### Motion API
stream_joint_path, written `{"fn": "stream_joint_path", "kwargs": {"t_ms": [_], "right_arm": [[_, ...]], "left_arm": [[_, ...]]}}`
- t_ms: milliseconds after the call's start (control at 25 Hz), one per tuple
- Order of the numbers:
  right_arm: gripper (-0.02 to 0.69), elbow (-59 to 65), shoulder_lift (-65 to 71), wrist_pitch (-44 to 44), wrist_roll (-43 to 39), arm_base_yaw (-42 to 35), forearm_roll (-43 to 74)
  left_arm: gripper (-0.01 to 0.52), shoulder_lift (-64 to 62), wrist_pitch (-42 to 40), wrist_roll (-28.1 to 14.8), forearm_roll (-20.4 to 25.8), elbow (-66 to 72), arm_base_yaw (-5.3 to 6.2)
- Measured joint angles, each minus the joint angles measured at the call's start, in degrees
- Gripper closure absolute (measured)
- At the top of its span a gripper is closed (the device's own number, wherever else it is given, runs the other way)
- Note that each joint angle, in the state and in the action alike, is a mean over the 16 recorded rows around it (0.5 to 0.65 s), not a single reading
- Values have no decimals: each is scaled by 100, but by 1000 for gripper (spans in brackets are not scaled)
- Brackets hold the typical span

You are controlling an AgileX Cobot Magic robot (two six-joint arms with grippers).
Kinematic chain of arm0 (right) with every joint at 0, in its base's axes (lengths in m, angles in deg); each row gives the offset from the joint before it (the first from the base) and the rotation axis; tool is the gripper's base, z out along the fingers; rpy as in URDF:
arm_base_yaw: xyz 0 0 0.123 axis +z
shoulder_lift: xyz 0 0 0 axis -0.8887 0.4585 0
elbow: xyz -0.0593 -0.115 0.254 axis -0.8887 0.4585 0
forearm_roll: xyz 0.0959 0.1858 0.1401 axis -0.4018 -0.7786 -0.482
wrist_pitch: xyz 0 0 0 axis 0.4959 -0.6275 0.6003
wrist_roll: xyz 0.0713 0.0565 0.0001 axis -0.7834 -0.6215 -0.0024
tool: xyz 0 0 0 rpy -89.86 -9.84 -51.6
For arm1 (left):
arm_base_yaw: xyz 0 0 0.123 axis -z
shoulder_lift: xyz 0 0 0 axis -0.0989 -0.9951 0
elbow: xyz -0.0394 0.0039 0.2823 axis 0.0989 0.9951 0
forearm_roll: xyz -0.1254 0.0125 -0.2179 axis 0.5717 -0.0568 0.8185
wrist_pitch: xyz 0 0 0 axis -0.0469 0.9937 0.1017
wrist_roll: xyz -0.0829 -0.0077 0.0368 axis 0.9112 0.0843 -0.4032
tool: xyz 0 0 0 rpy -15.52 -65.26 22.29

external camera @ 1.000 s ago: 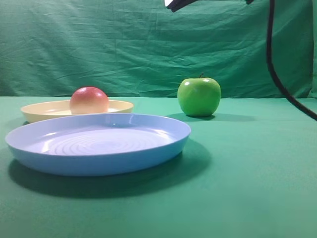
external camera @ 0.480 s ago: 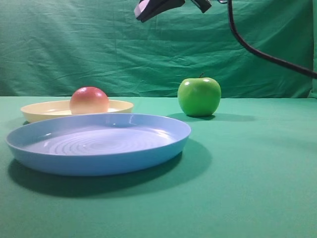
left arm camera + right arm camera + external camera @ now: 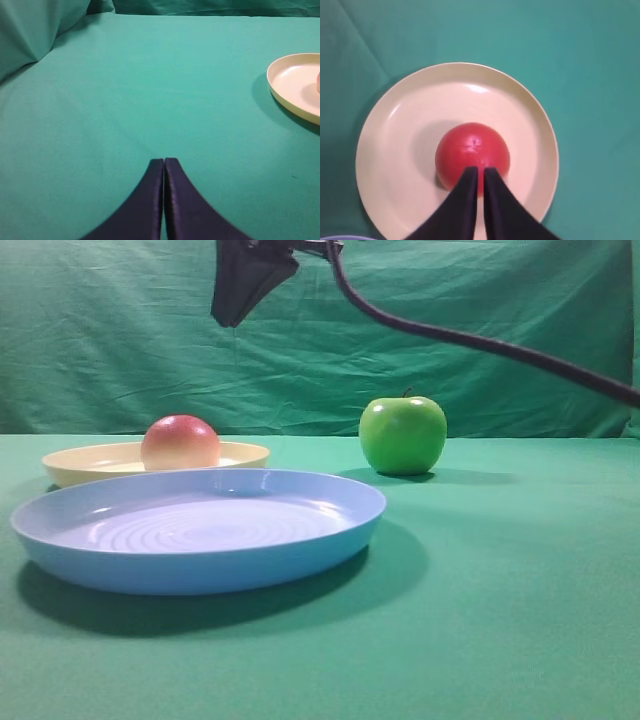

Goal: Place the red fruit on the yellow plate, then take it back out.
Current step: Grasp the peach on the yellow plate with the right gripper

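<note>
Left gripper (image 3: 164,162): tips pressed together over bare green cloth (image 3: 125,90), well left of the plate (image 3: 100,462). Fruit (image 3: 180,442): round, smooth and glossy, red on top paling to yellow below; it rests near the centre of the shallow cream-yellow plate. Right gripper (image 3: 480,172): hangs directly above the fruit, clear of it, holding nothing, tips a narrow slit apart. No legible writing.

Two plates (image 3: 200,530) (image 3: 90,462), two fruits (image 3: 180,442) (image 3: 402,435), two end effectors (image 3: 163,200) (image 3: 479,200)
</note>
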Motion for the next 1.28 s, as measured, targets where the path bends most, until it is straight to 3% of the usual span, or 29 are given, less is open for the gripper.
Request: {"fn": "stream_joint_path", "kwargs": {"t_ms": [280,440,640,920,1280], "right_arm": [[95,-11,410,564,73,36,-137],[43,-11,622,810,97,37,-241],[93,-12,838,985,118,40,-358],[269,-29,981,952,156,38,-417],[447,-59,536,-57,147,-161,-407]], "left_arm": [[514,0,0,0,0,0,0],[514,0,0,0,0,0,0],[514,0,0,0,0,0,0],[514,0,0,0,0,0,0],[514,0,0,0,0,0,0]]}}
